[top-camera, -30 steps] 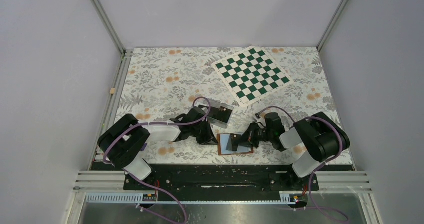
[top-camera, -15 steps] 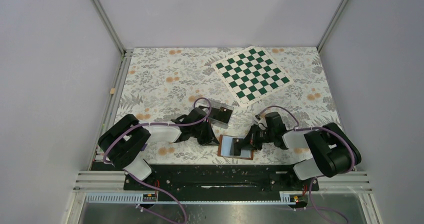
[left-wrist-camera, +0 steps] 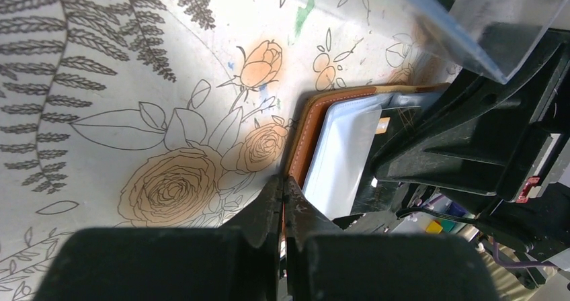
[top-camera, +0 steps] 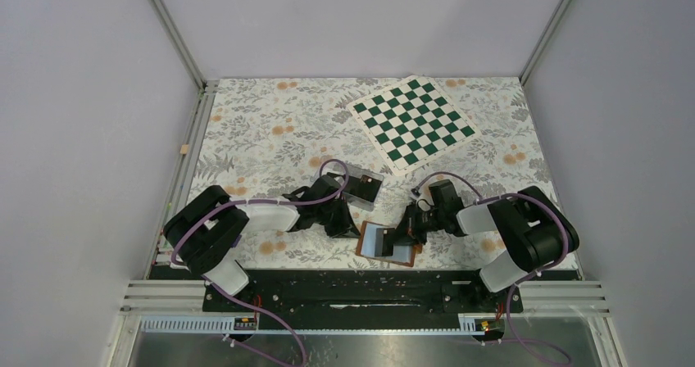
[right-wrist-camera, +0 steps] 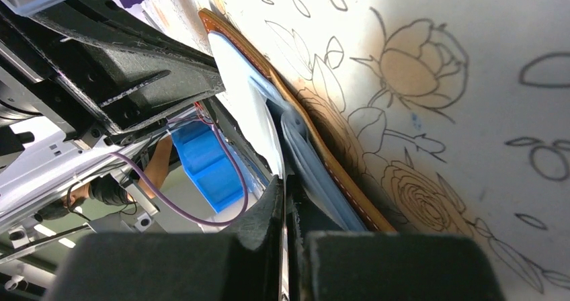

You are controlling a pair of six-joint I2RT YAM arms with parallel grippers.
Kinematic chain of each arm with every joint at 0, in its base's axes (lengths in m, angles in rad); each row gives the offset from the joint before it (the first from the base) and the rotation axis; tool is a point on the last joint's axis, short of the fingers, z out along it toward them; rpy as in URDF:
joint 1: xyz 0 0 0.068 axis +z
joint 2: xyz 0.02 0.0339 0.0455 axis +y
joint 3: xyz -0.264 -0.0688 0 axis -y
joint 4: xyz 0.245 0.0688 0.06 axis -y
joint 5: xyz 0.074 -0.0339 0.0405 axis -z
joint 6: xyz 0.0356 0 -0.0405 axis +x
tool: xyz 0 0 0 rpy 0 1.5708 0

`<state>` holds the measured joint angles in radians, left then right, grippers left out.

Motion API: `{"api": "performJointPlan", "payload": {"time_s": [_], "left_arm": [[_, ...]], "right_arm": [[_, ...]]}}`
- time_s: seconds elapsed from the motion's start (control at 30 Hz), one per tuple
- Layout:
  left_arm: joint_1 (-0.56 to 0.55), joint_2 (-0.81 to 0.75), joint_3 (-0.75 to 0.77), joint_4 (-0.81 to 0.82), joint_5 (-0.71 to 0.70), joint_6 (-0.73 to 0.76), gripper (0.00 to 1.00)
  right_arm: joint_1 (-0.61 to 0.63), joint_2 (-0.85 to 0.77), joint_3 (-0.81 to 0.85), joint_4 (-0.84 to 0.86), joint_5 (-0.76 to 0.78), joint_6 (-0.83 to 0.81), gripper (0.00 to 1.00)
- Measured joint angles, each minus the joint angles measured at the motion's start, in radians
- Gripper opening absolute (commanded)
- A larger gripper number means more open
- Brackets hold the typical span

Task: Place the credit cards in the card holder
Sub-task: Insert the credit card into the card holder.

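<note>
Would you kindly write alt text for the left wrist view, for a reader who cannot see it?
The left gripper, its fingers shut, sits at the tan leather edge of the open card holder, which lies on a floral tablecloth. From the right, the black right gripper reaches over its pale sleeves.

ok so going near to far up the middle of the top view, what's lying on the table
open tan-brown leather card holder → clear plastic rectangular box → green-and-white checkered board
</note>
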<state>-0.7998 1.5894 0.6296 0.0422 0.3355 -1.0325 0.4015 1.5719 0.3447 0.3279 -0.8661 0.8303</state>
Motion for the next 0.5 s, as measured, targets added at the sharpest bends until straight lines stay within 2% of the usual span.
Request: {"api": "performJointPlan", "payload": {"time_s": [0.5], "left_arm": [[-0.017, 0.003, 0.005, 0.001, 0.000, -0.004, 0.00]], "right_arm": [[0.023, -0.040, 0.011, -0.055, 0.036, -0.026, 0.00]]}}
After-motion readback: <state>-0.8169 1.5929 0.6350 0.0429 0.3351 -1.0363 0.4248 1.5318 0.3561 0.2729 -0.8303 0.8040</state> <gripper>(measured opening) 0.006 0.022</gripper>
